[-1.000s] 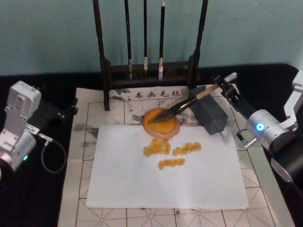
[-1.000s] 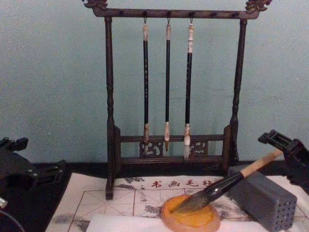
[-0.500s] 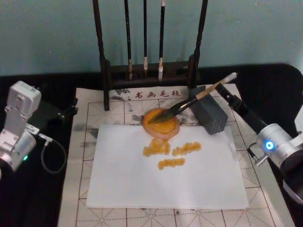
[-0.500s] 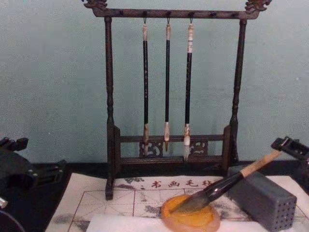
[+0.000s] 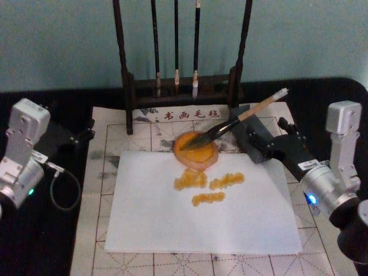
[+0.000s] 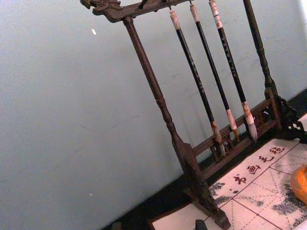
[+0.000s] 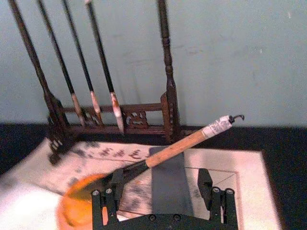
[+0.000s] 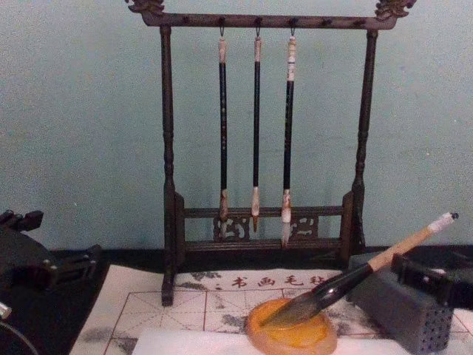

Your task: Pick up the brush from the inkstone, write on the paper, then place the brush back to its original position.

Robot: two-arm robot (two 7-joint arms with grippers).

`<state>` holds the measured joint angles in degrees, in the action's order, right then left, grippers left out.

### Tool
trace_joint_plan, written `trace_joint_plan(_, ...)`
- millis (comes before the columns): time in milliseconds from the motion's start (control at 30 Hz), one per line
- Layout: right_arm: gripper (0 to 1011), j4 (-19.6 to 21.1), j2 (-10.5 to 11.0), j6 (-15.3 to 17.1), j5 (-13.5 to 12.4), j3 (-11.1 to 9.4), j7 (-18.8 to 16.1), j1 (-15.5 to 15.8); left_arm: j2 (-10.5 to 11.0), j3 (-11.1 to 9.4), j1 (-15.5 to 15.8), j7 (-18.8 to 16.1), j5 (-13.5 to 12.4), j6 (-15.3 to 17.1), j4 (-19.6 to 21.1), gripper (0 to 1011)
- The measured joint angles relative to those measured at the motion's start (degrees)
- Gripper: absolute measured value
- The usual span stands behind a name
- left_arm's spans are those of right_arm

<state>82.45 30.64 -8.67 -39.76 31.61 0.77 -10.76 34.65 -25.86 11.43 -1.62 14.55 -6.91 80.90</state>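
The light, stiff brush [image 5: 238, 118] leans in the amber inkstone [image 5: 196, 149]; its wooden upper shaft suits gripping. The right gripper [image 5: 265, 140] waits nearby, released; left gripper's fingers: open.

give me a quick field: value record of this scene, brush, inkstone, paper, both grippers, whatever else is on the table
brush: brush lies tilted, tuft in the inkstone, shaft leaning on the grey block, end cap raised
inkstone: inkstone sits at the paper's far edge
paper: paper bears three orange strokes near the inkstone
right gripper: right gripper open, fingers either side of the grey block, below the brush shaft, not touching it
left gripper: left gripper parked at the mat's left edge
mat: gridded mat under the paper
rack: brush rack behind, with three thin brushes hanging
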Motion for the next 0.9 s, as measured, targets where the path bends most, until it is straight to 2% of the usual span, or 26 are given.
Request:
trace_joint_plan(33, 1000, -0.4, 0.13, -0.54, 3.27, 0.85, 1.4, -0.27, 0.0, 0.0, 0.0, 0.0, 0.0, 0.0, 0.0, 1001)
trace_joint_plan(67, 1000, -0.4, 0.13, -0.54, 3.27, 0.85, 1.4, -0.27, 0.0, 0.0, 0.0, 0.0, 0.0, 0.0, 0.0, 1001)
trace_joint_plan(133, 1000, -0.87, 0.23, -1.03, 7.06, 1.59, 2.99, -0.62, 0.0, 0.0, 0.0, 0.0, 0.0, 0.0, 0.0, 1001)
trace_joint_plan(233, 1000, -1.32, 0.26, -1.54, 10.49, 2.23, 4.29, -0.82, 0.0, 0.0, 0.0, 0.0, 0.0, 0.0, 0.0, 1001)
trace_joint_plan(333, 1000, -1.66, 0.18, -1.74, 12.27, 2.38, 4.73, -0.92, 0.0, 0.0, 0.0, 0.0, 0.0, 0.0, 0.0, 1001)
trace_joint_plan(400, 1000, -1.8, 0.05, -1.81, 12.9, 2.38, 4.85, -0.95, 0.0, 0.0, 0.0, 0.0, 0.0, 0.0, 0.0, 1001)
trace_joint_plan(900, 1000, -1.79, 0.07, -1.82, 12.79, 2.42, 4.9, -0.99, 0.0, 0.0, 0.0, 0.0, 0.0, 0.0, 0.0, 1001)
